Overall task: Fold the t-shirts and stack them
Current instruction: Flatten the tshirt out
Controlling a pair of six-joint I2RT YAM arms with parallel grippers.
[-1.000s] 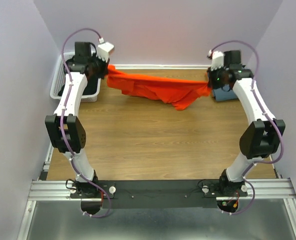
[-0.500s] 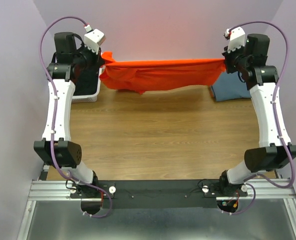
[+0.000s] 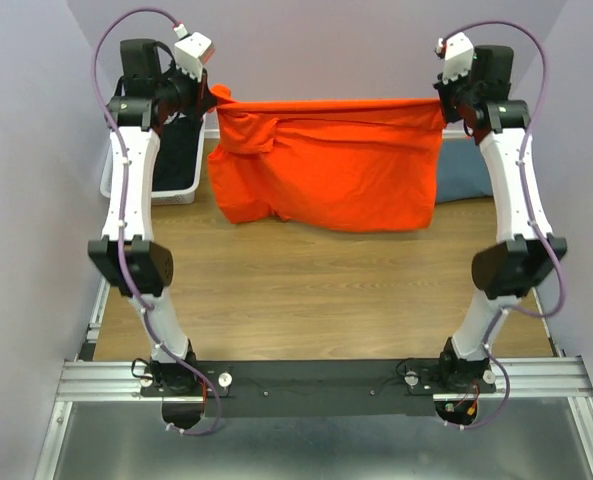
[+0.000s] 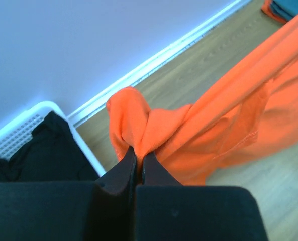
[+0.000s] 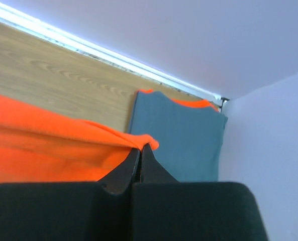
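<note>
Orange t-shirt [image 3: 326, 170] is held up off the table [image 3: 316, 290] and spread wide between both arms. Its top edge is stretched almost level from one gripper to the other, and the body is hung down as a broad sheet over the far half of the table. Contact between hem and wood cannot be told from the top view.

Left gripper [image 4: 137, 153] is clamped narrow on the shirt's left top corner, with a knot of orange cloth bunched just past the fingertips. Extra folds are seen on that side of the sheet.

Right gripper [image 5: 140, 149] is pinched tight on the right top corner, with a small tuft of cloth poking out above the tips.

Blue-grey t-shirt [image 5: 179, 140] is laid flat at the far right corner of the table, against the wall [image 5: 138, 30]. A thin orange edge is shown at its far end. In the top view it is partly hidden behind the hanging shirt and the right arm.

White basket [image 3: 111, 180] is placed at the far left, with dark cloth [image 4: 53, 150] inside.
</note>
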